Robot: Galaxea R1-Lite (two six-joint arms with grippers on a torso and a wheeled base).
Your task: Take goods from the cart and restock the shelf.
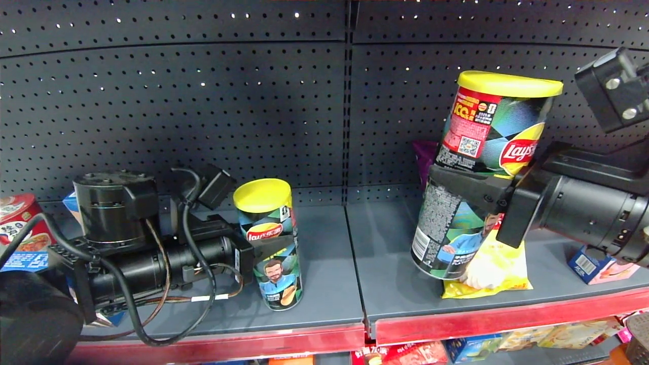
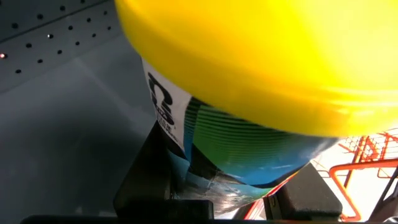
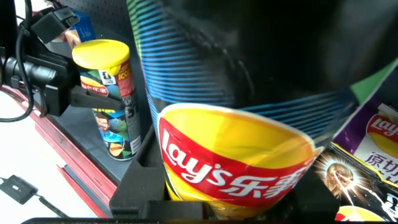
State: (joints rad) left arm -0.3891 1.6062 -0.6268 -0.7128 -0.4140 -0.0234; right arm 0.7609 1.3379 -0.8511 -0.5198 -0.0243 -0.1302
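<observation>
A small chips can (image 1: 268,243) with a yellow lid stands upright on the grey shelf (image 1: 324,274), left of the middle seam. My left gripper (image 1: 266,247) is shut on its middle from the left. In the left wrist view the can's yellow lid (image 2: 267,56) looms close above the dark fingers (image 2: 146,180). A taller chips can (image 1: 479,167) with a yellow lid leans to the right over the shelf's right half. My right gripper (image 1: 464,188) is shut on its waist. The right wrist view shows this tall can (image 3: 236,155) up close, and the small can (image 3: 109,93) farther off.
A yellow chip bag (image 1: 499,276) lies right under and behind the tall can, and a purple bag (image 1: 423,152) leans on the pegboard. A blue box (image 1: 588,263) sits at far right, a red cup (image 1: 17,223) at far left. The shelf has a red front edge (image 1: 228,344).
</observation>
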